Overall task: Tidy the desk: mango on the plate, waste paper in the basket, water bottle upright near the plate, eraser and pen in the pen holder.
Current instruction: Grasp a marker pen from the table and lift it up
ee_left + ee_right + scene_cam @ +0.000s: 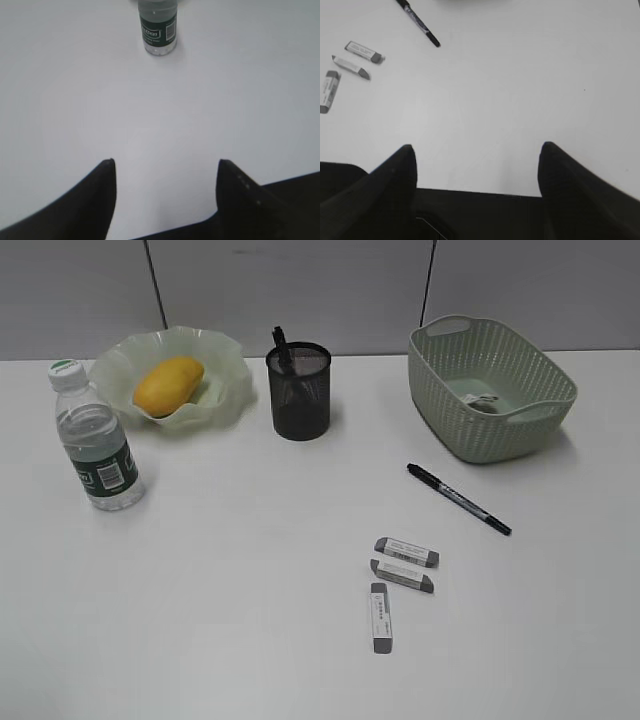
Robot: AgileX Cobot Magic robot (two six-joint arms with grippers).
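— What's nearest you?

— Three erasers (380,616) lying loose at the front of the counter (220,620), close together right of centre. Just behind them lies the pen (458,498), flat and slanted.

— And your end effectors?

— My left end effector (165,172) and my right end effector (477,157) both stand apart over bare counter, holding nothing.

— What's farther back?

— The water bottle (95,440) stands upright at the left, near the plate (230,360), which holds the mango (168,385). The pen holder (298,392) sits mid-back; the basket (520,420) at the right has the waste paper (483,400) inside.

— So what's left?

— I judge erasers and pen. My right end effector is nearer: reach forward-left, close on the pen or an eraser, carry it to the pen holder.
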